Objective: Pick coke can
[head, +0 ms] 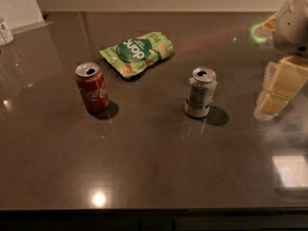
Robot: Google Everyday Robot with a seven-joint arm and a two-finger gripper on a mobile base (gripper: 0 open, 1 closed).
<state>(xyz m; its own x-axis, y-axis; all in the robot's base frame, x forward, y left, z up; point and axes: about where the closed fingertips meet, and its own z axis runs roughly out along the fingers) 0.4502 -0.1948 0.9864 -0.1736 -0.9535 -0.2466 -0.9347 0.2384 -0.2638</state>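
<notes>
The coke can (91, 87), red with white script and a silver top, stands upright at the left of the dark table (154, 167). My gripper (278, 88), with pale yellow parts, hangs at the right edge of the view, far right of the coke can and right of the white-and-grey can (200, 93). It holds nothing that I can see.
The white-and-grey can stands upright between the coke can and the gripper. A green snack bag (137, 52) lies behind the coke can, toward the back. A small white object (5, 32) sits at the far left edge. The table's front edge runs along the bottom.
</notes>
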